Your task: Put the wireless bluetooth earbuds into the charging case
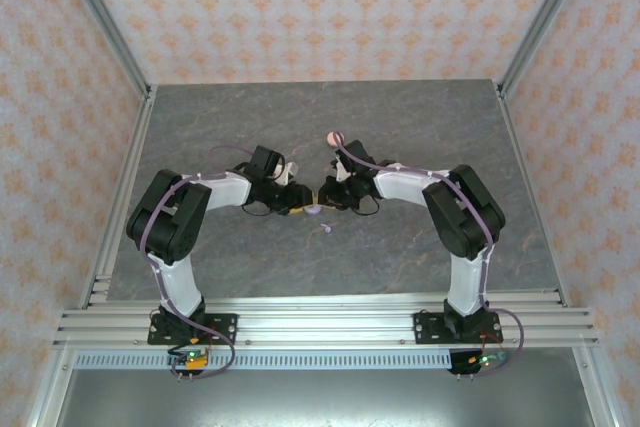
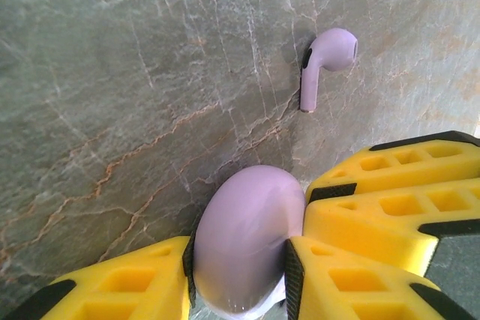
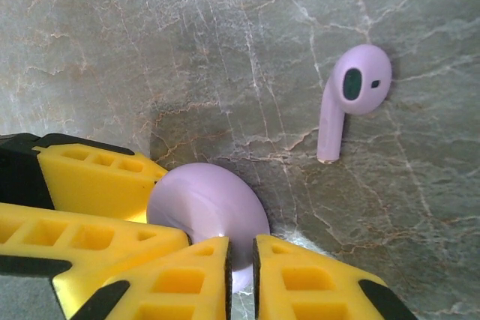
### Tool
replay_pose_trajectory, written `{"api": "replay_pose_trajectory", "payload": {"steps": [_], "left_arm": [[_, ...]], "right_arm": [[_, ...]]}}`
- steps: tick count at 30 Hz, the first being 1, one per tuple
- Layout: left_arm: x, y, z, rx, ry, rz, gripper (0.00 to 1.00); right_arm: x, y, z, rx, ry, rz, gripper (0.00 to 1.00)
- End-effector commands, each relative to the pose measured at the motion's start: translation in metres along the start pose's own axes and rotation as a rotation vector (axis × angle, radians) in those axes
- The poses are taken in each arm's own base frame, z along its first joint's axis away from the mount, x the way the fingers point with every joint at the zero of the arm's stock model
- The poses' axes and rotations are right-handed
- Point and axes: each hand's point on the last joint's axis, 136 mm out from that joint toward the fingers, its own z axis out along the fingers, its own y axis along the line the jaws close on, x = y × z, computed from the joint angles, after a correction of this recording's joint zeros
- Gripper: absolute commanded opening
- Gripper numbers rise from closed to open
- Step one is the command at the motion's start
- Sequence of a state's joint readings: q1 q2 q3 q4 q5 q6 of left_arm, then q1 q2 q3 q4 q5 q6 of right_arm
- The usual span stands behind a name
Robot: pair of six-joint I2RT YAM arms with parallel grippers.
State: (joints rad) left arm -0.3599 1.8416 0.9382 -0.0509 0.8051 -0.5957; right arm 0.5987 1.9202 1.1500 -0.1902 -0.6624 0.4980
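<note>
- We see the lavender case (image 2: 247,234) resting on the grey marbled surface (image 2: 112,95); the bottom edge of the left wrist view cuts off its lower rim, and we cannot tell whether its lid is open or closed.
- The left gripper (image 2: 240,256) is part open around the lavender case; its two yellow fingers (image 2: 127,290) stand on either side of the shell, black pads facing it.
- The right gripper (image 3: 241,252) meets the lavender case from the opposite side; its fingers (image 3: 315,282) stand almost together with a narrow slit between them; a sliver of the case shows in that slit, but we cannot tell whether they pinch it or only touch it.
- One lavender earbud (image 3: 352,91) lies flat on the surface near the lavender case, apart from it and from both grippers; its dark mesh faces up, and its stem end lies nearer the case than its rounded head does.
- In the top view the lavender case is only a small lilac spot between the two wrists, mostly hidden by them; the earbud is a tiny speck just beside it, on the side toward the arm bases.
- A pink round thing (image 1: 335,138) sits well apart from the lavender case on its far side, next to the right arm's cable; it is too small for us to make out what it is.
</note>
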Motion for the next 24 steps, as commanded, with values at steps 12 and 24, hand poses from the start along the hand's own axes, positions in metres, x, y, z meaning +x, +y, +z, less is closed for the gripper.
{"api": "replay_pose_trajectory", "payload": {"steps": [12,24], "left_arm": [[0.0027,-0.0166,0.0009,0.076,0.000,0.001,0.37],[0.0033,-0.0156,0.0038,0.073,0.004,-0.006,0.33]], "right_arm": [[-0.0017,-0.0102,0.0054,0.023,0.007,0.018,0.16],[-0.0023,-0.0101,0.0042,0.020,0.007,0.020,0.16]]}}
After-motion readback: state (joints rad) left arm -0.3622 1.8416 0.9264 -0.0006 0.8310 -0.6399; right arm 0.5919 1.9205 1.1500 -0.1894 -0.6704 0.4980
